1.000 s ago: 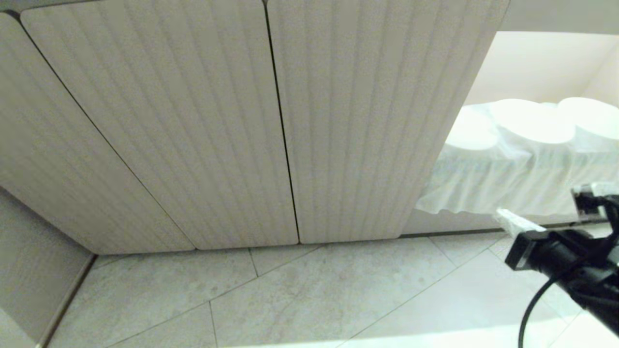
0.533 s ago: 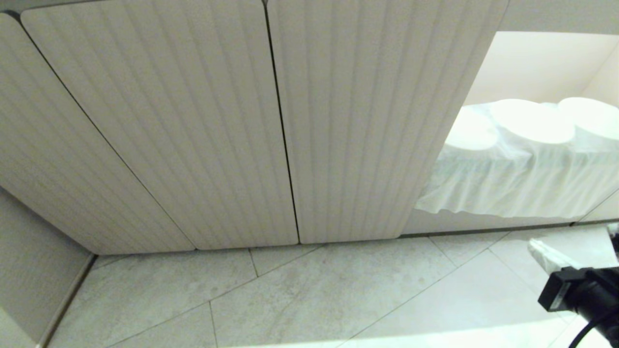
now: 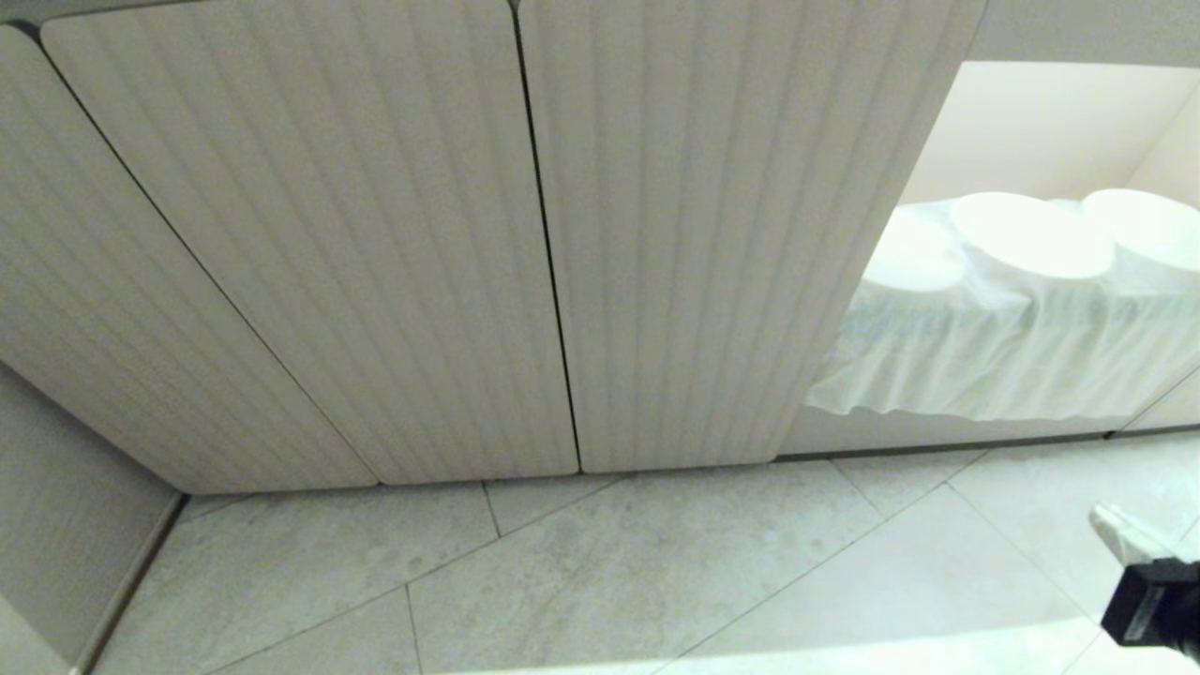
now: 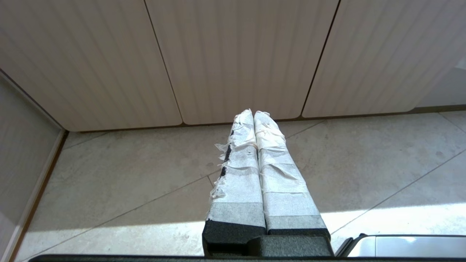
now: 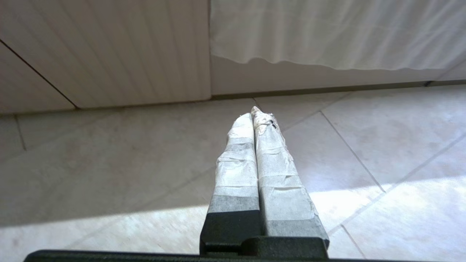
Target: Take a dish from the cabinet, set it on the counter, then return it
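White bowls (image 3: 1031,234) sit on a cloth (image 3: 1012,356) in the open cabinet (image 3: 1050,122), near its front edge. The right gripper (image 5: 253,114) hangs low over the floor (image 3: 656,562), fingers together, holding nothing. It should open wide before reaching in. The left gripper (image 4: 253,114) rests pinched together too.

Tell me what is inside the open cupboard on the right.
Inside the open cupboard, a white cloth drapes over a shelf and hangs off its front edge. Three round white shapes sit on top, likely dishes. The cloth hides the shelf itself and anything beneath.
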{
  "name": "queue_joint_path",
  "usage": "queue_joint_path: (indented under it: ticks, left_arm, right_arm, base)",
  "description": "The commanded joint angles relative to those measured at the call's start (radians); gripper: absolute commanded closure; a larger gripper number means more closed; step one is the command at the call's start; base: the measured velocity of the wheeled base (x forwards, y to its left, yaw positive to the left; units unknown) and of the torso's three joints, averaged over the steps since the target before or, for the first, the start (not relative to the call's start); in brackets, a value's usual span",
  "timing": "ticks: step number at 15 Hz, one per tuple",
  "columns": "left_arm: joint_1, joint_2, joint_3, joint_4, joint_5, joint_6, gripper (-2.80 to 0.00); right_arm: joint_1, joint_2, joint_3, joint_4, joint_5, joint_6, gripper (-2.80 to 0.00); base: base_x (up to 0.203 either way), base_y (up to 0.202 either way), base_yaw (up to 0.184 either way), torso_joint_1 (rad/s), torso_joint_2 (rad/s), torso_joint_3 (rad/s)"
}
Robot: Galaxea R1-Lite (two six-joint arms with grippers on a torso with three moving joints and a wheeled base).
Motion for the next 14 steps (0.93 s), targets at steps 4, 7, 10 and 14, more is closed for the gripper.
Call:
queue_joint_path:
  ticks: [4,7,10,14]
  left_arm:
    - [0.000,0.000,0.000,0.000,0.000,0.000,0.00]
    - [0.000,0.000,0.000,0.000,0.000,0.000,0.00]
    - [0.000,0.000,0.000,0.000,0.000,0.000,0.00]
    - [0.000,0.000,0.000,0.000,0.000,0.000,0.00]
  right_arm:
    - [-0.003,-0.299,0.000,0.258,-0.056,-0.062,0.00]
    - [-0.005,-0.422,0.000,0.379,-0.061,-0.065,0.00]
    - [-0.007,-0.611,0.000,0.542,-0.063,-0.079,0.00]
    - [-0.008,-0.768,0.000,0.718,-0.013,-0.087,0.00]
  base:
    - [0.000,0.000,0.000,0.000,0.00,0.000]
    - [0.000,0.000,0.000,0.000,0.00,0.000]
    - [0.000,0.000,0.000,0.000,0.00,0.000]
    - [0.000,0.000,0.000,0.000,0.00,0.000]
